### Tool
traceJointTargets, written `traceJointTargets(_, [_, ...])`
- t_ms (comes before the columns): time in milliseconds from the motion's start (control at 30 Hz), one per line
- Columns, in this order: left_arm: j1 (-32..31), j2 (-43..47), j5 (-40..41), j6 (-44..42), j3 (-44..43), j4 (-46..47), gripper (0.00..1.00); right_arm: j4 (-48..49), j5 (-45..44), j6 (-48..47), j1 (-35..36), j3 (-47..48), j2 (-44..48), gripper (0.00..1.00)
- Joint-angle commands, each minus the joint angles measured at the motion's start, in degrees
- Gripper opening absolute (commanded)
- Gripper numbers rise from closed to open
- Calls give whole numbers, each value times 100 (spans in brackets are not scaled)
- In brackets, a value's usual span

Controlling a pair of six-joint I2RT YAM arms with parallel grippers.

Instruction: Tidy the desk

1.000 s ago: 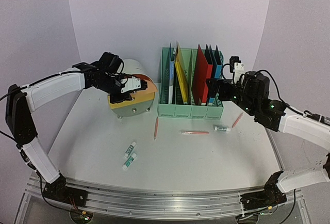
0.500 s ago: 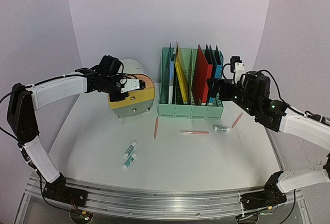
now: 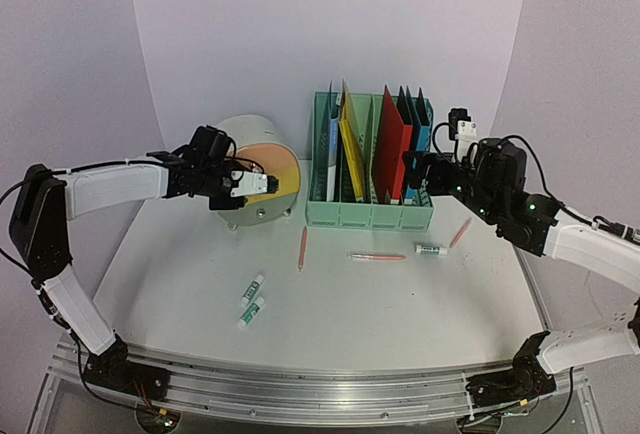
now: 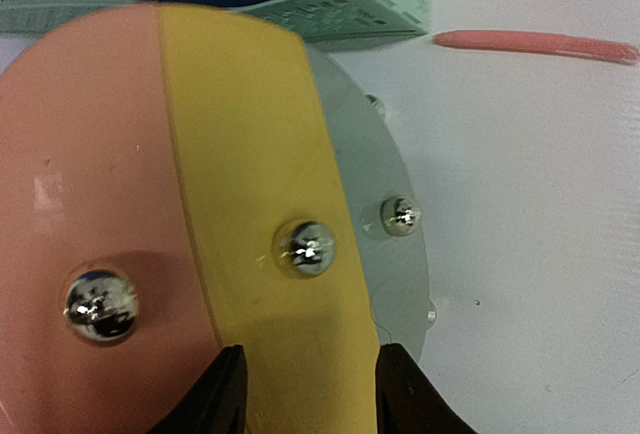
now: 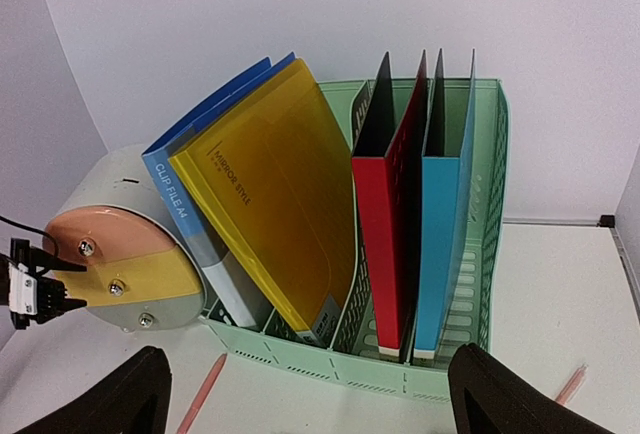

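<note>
Found the desk (image 3: 400,304) filling the bottom of the scene: flat, white, hemmed by pale lilac walls (image 3: 300,24), with a silver rail (image 3: 320,384) along the near edge. Saw the left arm (image 3: 110,184) and the right arm (image 3: 590,249) bolted at that rail, both bent in toward the back.

Noted a mint-green file rack (image 3: 370,216) standing at the back centre of the desk. Made out in its slots a blue clip file (image 5: 180,209) and a yellow folder (image 5: 280,184) leaning left, and a red folder (image 5: 385,244) and a light blue folder (image 5: 440,244) upright on the right. Spotted a round grey drawer unit (image 3: 255,169) just left of the rack, its round face split into orange and yellow fronts.

Placed the left gripper (image 4: 310,399) right at that face, black fingers (image 4: 225,394) partly spread, flanking the lower end of the yellow front; could not tell pressing from merely straddling. Placed the right gripper (image 5: 315,404) in the air before the rack's right end, fingers spread wide, holding nothing.

Counted three pink pens on the desk: the left pen (image 3: 302,247) before the rack's left corner, the middle pen (image 3: 377,256) lying crosswise before its centre, the right pen (image 3: 460,233) off its right corner. Counted three small white-and-green tubes: the lone tube (image 3: 431,249) just beside the middle pen's right end, the paired tubes (image 3: 252,289) side by side nearer the rail, left of centre.
</note>
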State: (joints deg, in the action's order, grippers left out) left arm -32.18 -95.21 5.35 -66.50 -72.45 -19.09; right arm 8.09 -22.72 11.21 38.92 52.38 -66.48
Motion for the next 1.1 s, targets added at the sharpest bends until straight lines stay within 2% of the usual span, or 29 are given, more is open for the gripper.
traceJointTargets(0, [24, 870, -947, -1098, 1179, 1356, 50, 61, -95, -13, -16, -15, 130, 98])
traceJointTargets(100, [-1, 1164, -1318, -1994, 2197, 2910, 54, 61, -79, -22, -16, -22, 93, 98])
traceJointTargets(200, [29, 1061, -1360, -2498, 2901, 4424, 58, 59, -51, -13, -16, -65, 103, 98])
traceJointTargets(367, [82, 589, -1315, -2932, 3096, 5523, 63, 61, -103, -6, -16, -221, 241, 98])
traceJointTargets(533, [179, 158, -1312, -3122, 2906, 5857, 63, 61, -91, -39, -16, -230, 267, 98])
traceJointTargets(767, [248, -256, -1392, -3428, 2622, 5812, 62, 61, -95, -58, -16, -236, 283, 98])
traceJointTargets(1067, [248, -730, -1132, -3569, 2117, 5734, 54, 61, -65, -110, -16, -197, 310, 98])
